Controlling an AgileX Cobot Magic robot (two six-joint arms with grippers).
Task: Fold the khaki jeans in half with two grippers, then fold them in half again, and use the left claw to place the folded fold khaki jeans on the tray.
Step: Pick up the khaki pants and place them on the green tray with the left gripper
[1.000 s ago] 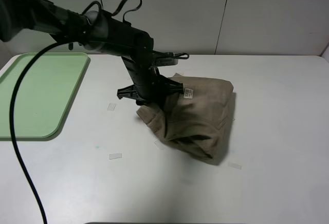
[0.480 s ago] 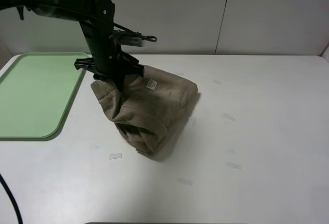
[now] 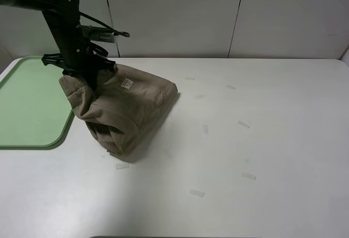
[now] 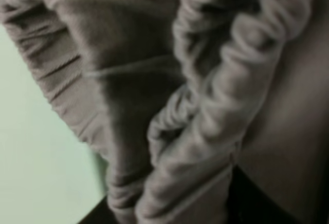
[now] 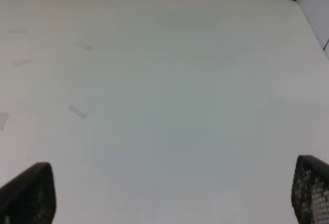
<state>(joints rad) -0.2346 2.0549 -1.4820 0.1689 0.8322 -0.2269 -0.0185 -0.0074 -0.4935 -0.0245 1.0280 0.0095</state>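
Khaki jeans (image 3: 122, 112), folded and pinched at the waistband by the left claw (image 3: 83, 74), have been dragged leftward — now overlapping the tray (image 3: 32, 107) edge, nearly ready for placement.

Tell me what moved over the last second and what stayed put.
The left gripper, shut on the folded jeans, has dragged them leftward across the table; their left edge now reaches the tray rim. The grip on the waistband is unchanged, nothing was let go. The tray and the tape scraps stayed where they were.
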